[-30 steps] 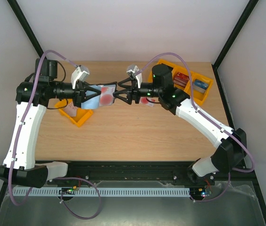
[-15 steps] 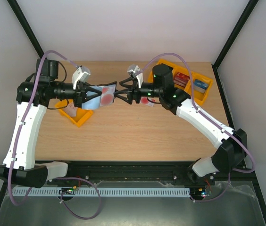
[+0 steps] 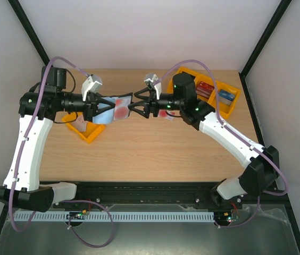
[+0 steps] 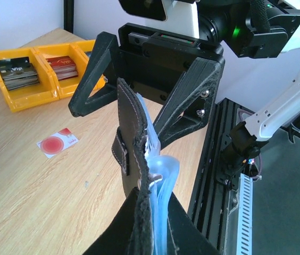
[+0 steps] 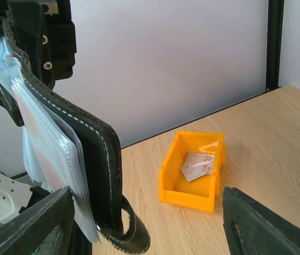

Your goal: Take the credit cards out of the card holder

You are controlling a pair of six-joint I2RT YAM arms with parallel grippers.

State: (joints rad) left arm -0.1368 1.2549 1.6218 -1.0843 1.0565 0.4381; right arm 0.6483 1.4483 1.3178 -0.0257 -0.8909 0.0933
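Partly done: some cards out, at least one left in the card holder.

I have the left gripper [image 3: 98,108] pinched tight on the black card holder [image 4: 131,175], holding it on edge in the air above the middle of the table [image 3: 155,154]. The right gripper [image 3: 132,106] is spread wide, one jaw on each side of the holder's free end, gripping nothing. A loose card [image 4: 58,143] lies flat on the table, and pale cards [image 5: 198,164] lie in the small yellow bin [image 5: 192,191] on the left. A red-spotted card [image 3: 121,106] shows in the holder's clear pocket, so I judge that one is left to pull. I can't tell if more sit behind it.
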